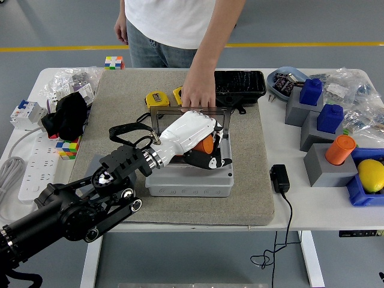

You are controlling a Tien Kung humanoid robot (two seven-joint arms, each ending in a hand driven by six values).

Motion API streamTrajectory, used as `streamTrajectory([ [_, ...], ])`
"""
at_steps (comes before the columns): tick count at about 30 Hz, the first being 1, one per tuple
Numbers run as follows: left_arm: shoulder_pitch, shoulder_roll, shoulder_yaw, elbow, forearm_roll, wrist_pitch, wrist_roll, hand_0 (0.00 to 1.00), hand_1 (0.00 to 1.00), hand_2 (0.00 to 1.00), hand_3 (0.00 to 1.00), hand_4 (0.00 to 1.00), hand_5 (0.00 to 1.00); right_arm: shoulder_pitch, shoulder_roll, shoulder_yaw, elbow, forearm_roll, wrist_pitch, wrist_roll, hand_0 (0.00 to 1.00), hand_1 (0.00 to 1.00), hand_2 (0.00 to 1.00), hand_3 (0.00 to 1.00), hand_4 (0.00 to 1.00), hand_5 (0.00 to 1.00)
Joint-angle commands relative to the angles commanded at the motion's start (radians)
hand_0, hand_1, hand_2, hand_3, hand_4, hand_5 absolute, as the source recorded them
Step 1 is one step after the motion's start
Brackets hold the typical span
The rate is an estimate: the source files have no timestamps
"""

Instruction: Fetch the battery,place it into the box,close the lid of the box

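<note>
The robot's white left hand (195, 141) held the orange cylindrical battery (206, 146) in curled fingers over the open grey plastic box (189, 180) on the counter. A person's hand (198, 96) steadied the clear upright lid (165, 117). Release and closing remained.

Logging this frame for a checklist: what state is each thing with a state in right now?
box: open, on the mat.
lid: raised upright, person's hand on its top edge.
battery: orange, gripped, over the box.
left hand: shut on the battery.
right hand: out of view.
</note>
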Motion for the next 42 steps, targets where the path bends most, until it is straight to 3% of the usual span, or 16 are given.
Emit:
streamTrajectory([
  [2, 0.000, 0.001, -0.002, 0.003, 0.000, 0.004, -0.004, 0.085, 0.076, 0.126, 0.107, 0.614, 0.397, 0.001, 0.001, 0.001, 0.000, -0.001, 0.000, -0.001, 0.862, 0.863, 0.832, 0.851, 0.998, 0.998],
  [3, 0.000, 0.002, -0.004, 0.003, -0.001, 0.006, -0.007, 0.098, 0.086, 0.131, 0.119, 0.692, 0.432, 0.001, 0.001, 0.000, 0.000, 0.000, 0.001, 0.000, 0.862, 0.863, 0.832, 0.851, 0.998, 0.998],
  [8, -0.001, 0.002, -0.008, 0.001, 0.005, 0.010, -0.010, 0.098, 0.086, 0.131, 0.119, 0.692, 0.432, 0.002, 0.001, 0.002, 0.000, -0.001, 0.001, -0.002, 0.862, 0.863, 0.832, 0.851, 0.998, 0.998],
  [9, -0.001, 0.002, -0.009, 0.001, 0.007, 0.010, -0.010, 0.117, 0.097, 0.135, 0.128, 0.848, 0.507, 0.002, 0.001, 0.002, 0.000, 0.000, 0.001, -0.001, 0.863, 0.863, 0.829, 0.851, 0.998, 0.998],
  [20, 0.008, 0.009, -0.007, -0.004, 0.008, 0.002, -0.013, 0.120, 0.102, 0.138, 0.133, 0.895, 0.533, 0.004, 0.001, 0.000, 0.000, 0.003, 0.001, -0.001, 0.862, 0.862, 0.829, 0.851, 0.998, 0.998],
  [21, 0.007, 0.009, -0.006, -0.005, 0.008, 0.002, -0.013, 0.125, 0.104, 0.140, 0.136, 0.922, 0.572, 0.004, 0.001, -0.002, 0.000, 0.004, 0.001, -0.001, 0.862, 0.862, 0.827, 0.850, 0.998, 0.998],
  [42, 0.015, 0.012, 0.006, -0.003, 0.020, 0.009, -0.019, 0.145, 0.124, 0.156, 0.158, 0.962, 0.643, -0.002, 0.001, -0.016, 0.000, 0.015, 0.004, -0.002, 0.863, 0.862, 0.825, 0.850, 0.998, 0.998],
])
